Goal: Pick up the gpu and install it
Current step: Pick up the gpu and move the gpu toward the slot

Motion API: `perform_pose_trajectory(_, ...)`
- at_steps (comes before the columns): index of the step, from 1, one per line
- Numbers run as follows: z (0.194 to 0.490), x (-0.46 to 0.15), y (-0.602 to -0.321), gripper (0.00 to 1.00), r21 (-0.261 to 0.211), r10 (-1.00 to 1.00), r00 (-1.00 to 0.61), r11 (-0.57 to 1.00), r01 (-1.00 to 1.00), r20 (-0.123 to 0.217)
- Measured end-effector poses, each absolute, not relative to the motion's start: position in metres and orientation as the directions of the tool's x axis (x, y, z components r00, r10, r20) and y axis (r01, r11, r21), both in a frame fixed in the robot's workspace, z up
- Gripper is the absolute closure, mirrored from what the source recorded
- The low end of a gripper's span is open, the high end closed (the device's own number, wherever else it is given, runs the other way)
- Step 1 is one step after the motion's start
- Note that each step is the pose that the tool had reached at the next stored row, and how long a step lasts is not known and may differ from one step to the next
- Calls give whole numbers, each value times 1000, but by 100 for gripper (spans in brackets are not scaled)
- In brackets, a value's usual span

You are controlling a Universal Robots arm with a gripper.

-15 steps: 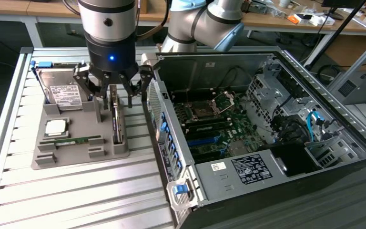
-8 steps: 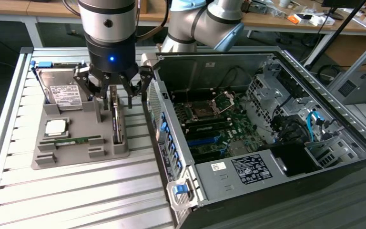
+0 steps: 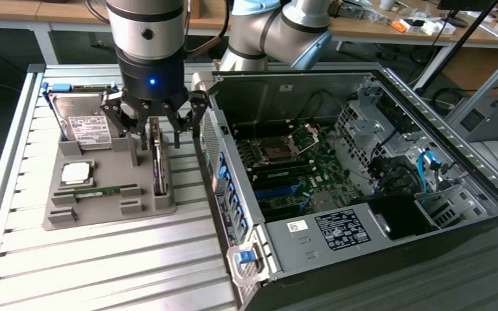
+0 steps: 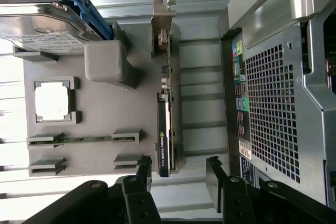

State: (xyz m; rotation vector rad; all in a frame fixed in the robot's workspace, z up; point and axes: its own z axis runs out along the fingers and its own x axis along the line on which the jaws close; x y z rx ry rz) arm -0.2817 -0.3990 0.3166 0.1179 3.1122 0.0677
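Gripper (image 3: pixel 155 133) is hanging above the gray parts holder (image 3: pixel 102 217), fingers (image 3: pixel 121 120) spreading wide and gripping nothing. It is lining up over the holder's edge toward the exterior view's right, where the gpu (image 3: pixel 159 165) is standing on its long edge in a slot. One finger is showing on each side of the card in the exterior view, and none is touching it. How high the gripper is sitting over the card, cannot tell.

In the wrist view the fingertips are showing past the card's dark labelled end, and the card is lying closer to one finger than the other. The silver bracket is sitting at the card's opposite end, the holder's hard-drive end. Gpu is resting fully in the holder, not lifted.

Hard drive (image 3: pixel 85 120) with a blue frame is leaning upright at one end of the holder. CPU chip (image 3: pixel 76 172) is lying flat in a square pocket near the holder's middle. Memory stick (image 3: pixel 98 192) is sitting in a narrow slot just beyond the chip, toward the holder's end away from the drive.

Open computer case (image 3: pixel 231 188) is lying just beside the holder, on the gpu's side, with the motherboard (image 3: pixel 292 168) showing inside. Slatted metal table (image 3: pixel 102 272) is carrying the holder.
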Motion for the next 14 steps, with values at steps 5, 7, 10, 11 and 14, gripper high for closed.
perform_pose_trajectory(5,315,-282,-399,46,44,76,-997,996,75,-25)
perform_pose_trajectory(7,315,-282,-399,46,44,76,-997,996,75,-25)
perform_pose_trajectory(10,314,-282,-399,46,44,76,-997,996,75,-25)
perform_pose_trajectory(11,314,-282,-399,46,44,76,-997,996,75,-25)
perform_pose_trajectory(14,313,-282,-399,46,44,76,-997,996,75,-25)
